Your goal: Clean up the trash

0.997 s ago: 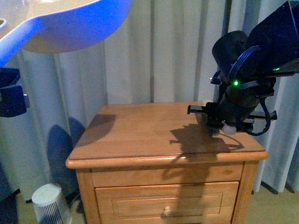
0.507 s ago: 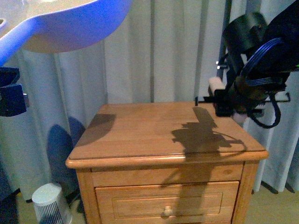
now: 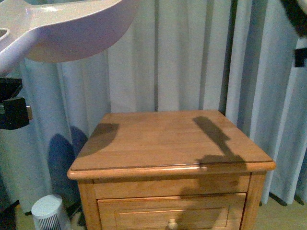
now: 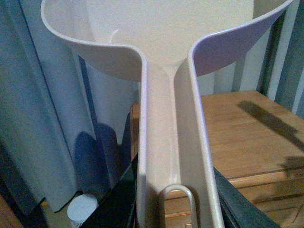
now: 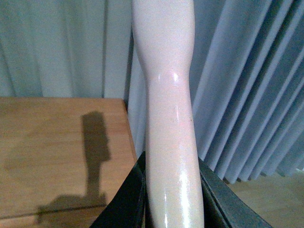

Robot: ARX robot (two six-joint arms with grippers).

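My left gripper (image 4: 173,209) is shut on the handle of the beige dustpan (image 4: 171,142). It holds the pan high at the left of the wooden nightstand; the pan's bowl fills the top left of the front view (image 3: 72,28). My right gripper (image 5: 171,199) is shut on the pale handle of the brush (image 5: 168,109), held up past the nightstand's right edge. Only a dark bit of the right arm (image 3: 297,14) shows in the front view's top right corner. The wad of white tissue paper shows in no view.
The wooden nightstand (image 3: 168,139) with a drawer and knob (image 3: 171,223) stands in front of grey curtains (image 3: 182,52). Arm shadows fall across its top. A small white ribbed bin (image 3: 48,213) stands on the floor at its left.
My right arm with the brush has lifted up and to the right, off the nightstand's right side and almost out of the front view. The dustpan has stayed high at the left.
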